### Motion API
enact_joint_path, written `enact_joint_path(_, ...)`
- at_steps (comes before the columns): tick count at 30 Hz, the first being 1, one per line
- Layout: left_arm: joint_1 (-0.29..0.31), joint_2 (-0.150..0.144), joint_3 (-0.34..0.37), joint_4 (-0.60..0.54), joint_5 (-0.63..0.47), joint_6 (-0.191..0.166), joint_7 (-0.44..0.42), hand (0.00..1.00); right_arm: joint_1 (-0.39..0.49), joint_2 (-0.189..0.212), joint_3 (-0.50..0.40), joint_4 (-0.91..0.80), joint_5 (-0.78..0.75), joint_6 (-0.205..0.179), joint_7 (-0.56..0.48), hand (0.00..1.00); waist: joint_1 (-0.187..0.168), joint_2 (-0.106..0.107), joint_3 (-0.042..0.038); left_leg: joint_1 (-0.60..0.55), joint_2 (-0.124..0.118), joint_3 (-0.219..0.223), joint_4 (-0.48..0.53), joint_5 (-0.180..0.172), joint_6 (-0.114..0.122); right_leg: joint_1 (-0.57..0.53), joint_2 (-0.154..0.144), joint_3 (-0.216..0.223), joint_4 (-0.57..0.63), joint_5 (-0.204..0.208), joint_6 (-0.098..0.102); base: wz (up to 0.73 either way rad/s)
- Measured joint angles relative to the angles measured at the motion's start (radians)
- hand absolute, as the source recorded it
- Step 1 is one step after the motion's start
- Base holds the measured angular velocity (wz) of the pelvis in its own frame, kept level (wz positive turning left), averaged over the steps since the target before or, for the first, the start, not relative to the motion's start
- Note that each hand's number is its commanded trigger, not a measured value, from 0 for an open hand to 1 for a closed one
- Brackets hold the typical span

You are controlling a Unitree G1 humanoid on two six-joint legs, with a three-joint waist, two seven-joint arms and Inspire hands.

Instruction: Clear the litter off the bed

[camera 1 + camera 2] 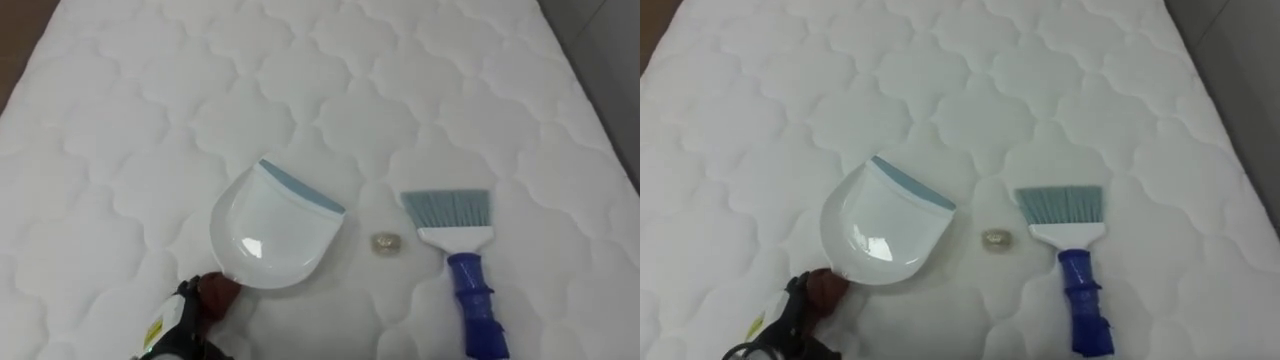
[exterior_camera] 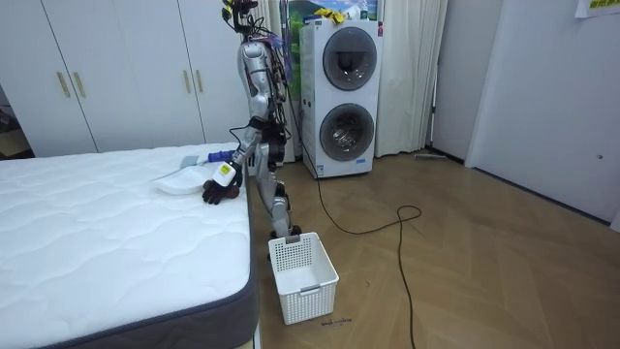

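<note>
Mattresses: one quilted white mattress (image 1: 150,120) is lying under everything.
Dustpans: one white dustpan (image 1: 270,235) is resting on it.
Brushes: one blue-handled brush (image 1: 460,260) is lying there too.
Scraps: one small scrap (image 1: 386,243) is sitting between those two.
Hands: one, the left hand (image 1: 200,305), is showing at the dustpan.
Baskets: one white basket (image 2: 303,276) is standing on the floor (image 2: 465,252).
Machines: two laundry machines (image 2: 339,97) are standing stacked.

1. We see the left robot hand (image 1: 197,305) at the lower left of the eye views, dark, with its wrist running off the bottom edge.
2. In the room view we find the left arm (image 2: 242,153) reaching down and forward, its hand held low.
3. We see the body standing upright.
</note>
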Motion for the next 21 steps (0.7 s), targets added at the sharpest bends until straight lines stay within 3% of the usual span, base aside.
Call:
enact_joint_path(4, -0.012, -0.017, 0.000, 0.023, 0.006, 0.001, 0.026, 0.00, -0.006, -0.002, 0.015, 0.004, 0.014, 0.000, -0.001, 0.00, 0.000, 0.003, 0.0025, -0.002, 0.000, 0.000, 0.000, 0.000, 0.000, -0.003, 0.000, 0.001, 0.000, 0.000, 0.000, 0.00)
enact_joint_path(5, -0.014, -0.020, 0.000, 0.028, 0.006, 0.002, 0.030, 0.06, -0.008, -0.003, 0.025, 0.008, 0.015, 0.001, -0.001, 0.00, 0.000, 0.004, 0.0031, -0.006, 0.001, 0.001, 0.002, 0.000, 0.000, -0.007, 0.000, 0.001, 0.000, 0.000, 0.000, 0.00)
enact_joint_path(7, -0.038, -0.026, 0.000, 0.062, 0.007, 0.000, 0.050, 0.06, -0.018, -0.005, 0.038, 0.008, 0.017, 0.001, -0.002, 0.00, 0.000, 0.006, 0.0053, -0.019, 0.001, 0.001, 0.003, 0.004, 0.000, -0.017, 0.000, 0.000, 0.001, 0.000, -0.001, 0.00)
enact_joint_path(8, -0.044, -0.029, 0.000, 0.069, 0.007, 0.001, 0.054, 0.53, -0.023, -0.005, 0.042, 0.009, 0.017, 0.002, -0.003, 0.00, 0.001, 0.006, 0.0053, -0.020, 0.001, 0.001, 0.002, 0.005, -0.001, -0.020, 0.000, 0.001, 0.001, 0.000, -0.001, 0.00)
enact_joint_path(9, -0.051, -0.033, 0.000, 0.080, 0.007, 0.000, 0.070, 0.64, -0.024, -0.005, 0.050, 0.014, 0.018, 0.002, -0.006, 0.00, 0.000, 0.006, 0.0052, -0.023, 0.001, 0.001, 0.001, 0.006, -0.001, -0.023, 0.000, 0.002, 0.002, 0.001, -0.001, 0.00)
enact_joint_path(10, -0.055, -0.034, 0.000, 0.087, 0.007, 0.001, 0.087, 1.00, -0.031, -0.004, 0.063, 0.023, 0.021, 0.002, -0.010, 0.00, -0.001, 0.006, 0.0053, -0.027, 0.001, 0.001, 0.002, 0.007, -0.001, -0.029, 0.000, 0.002, 0.004, 0.001, -0.001, 0.00)
enact_joint_path(15, -0.099, -0.013, 0.000, 0.112, 0.008, 0.003, 0.168, 1.00, -0.045, -0.002, 0.086, 0.031, 0.044, 0.005, -0.032, 0.00, 0.001, 0.005, 0.0067, -0.033, 0.001, 0.003, -0.005, 0.014, -0.001, -0.043, -0.007, 0.003, 0.016, 0.001, -0.001, -0.01)
enact_joint_path(21, -0.121, 0.006, -0.003, 0.128, 0.011, 0.022, 0.202, 1.00, -0.051, 0.005, 0.107, 0.036, 0.087, 0.005, -0.040, 0.00, -0.003, 0.002, 0.0082, -0.030, -0.001, 0.019, -0.019, 0.017, 0.003, -0.050, -0.006, 0.019, 0.016, 0.001, -0.001, -0.07)
